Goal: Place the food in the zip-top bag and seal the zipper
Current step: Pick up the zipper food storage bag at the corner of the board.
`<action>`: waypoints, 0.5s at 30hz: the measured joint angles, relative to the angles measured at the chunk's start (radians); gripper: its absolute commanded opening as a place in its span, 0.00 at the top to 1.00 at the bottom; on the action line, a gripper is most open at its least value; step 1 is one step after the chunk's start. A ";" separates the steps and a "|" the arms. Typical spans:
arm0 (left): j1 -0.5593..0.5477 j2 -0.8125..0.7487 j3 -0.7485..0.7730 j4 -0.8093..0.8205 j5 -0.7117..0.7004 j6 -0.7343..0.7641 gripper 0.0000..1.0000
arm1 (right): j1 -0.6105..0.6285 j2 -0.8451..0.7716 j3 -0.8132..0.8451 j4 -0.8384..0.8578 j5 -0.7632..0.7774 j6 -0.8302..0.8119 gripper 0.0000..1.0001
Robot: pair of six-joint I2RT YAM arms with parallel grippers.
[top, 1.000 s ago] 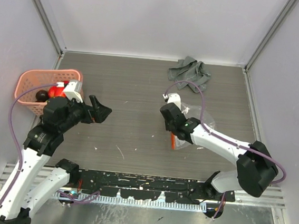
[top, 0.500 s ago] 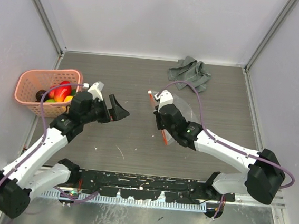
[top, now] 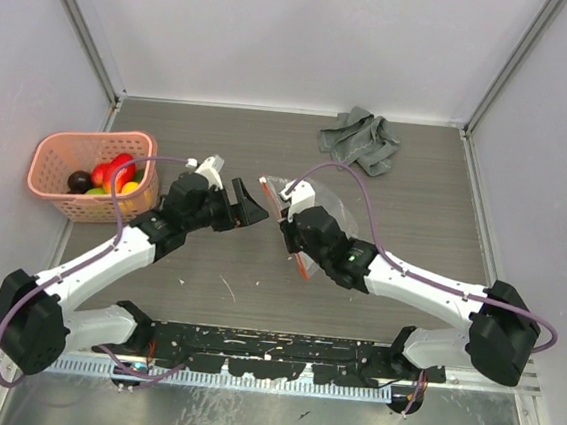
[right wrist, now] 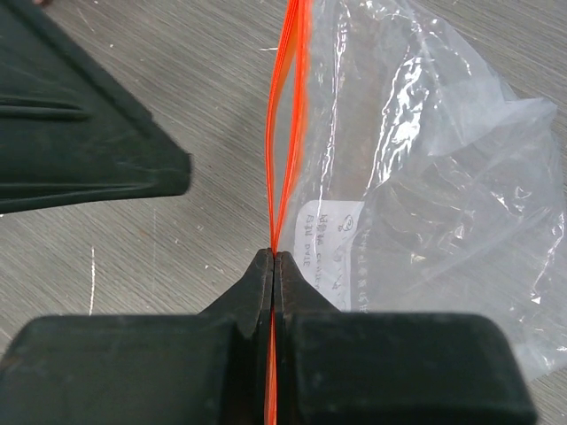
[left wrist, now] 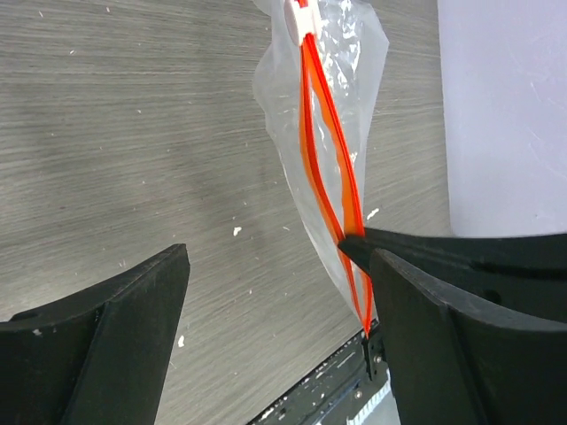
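The zip-top bag is clear and crinkly, held up near the table's middle. My right gripper is shut on its red-orange zipper, whose two strips part slightly beyond the grip. In the top view that right gripper sits partway along the zipper. My left gripper is open and empty, just left of the bag's mouth edge. In the left wrist view the left gripper frames the zipper and its white slider. The food lies in the pink basket.
The pink perforated basket stands at the left wall with red, orange, green and dark pieces inside. A crumpled grey cloth lies at the back right. Grey walls close in three sides, and a black rail runs along the near edge.
My left arm has swung from the basket rightward to the bag's mouth, empty. My right gripper has carried the bag leftward, tilting the zipper toward the left gripper.
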 measured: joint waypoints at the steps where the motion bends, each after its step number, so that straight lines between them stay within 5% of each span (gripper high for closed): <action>1: -0.002 0.016 0.000 0.012 -0.006 -0.009 0.18 | 0.003 0.000 -0.001 0.003 -0.003 0.000 0.99; 7: -0.017 0.043 -0.007 0.060 -0.047 -0.035 0.27 | 0.027 0.005 -0.007 0.048 -0.011 0.000 0.99; 15: -0.019 0.060 -0.014 0.087 -0.094 -0.037 0.51 | 0.044 0.025 -0.028 0.097 -0.013 0.011 0.99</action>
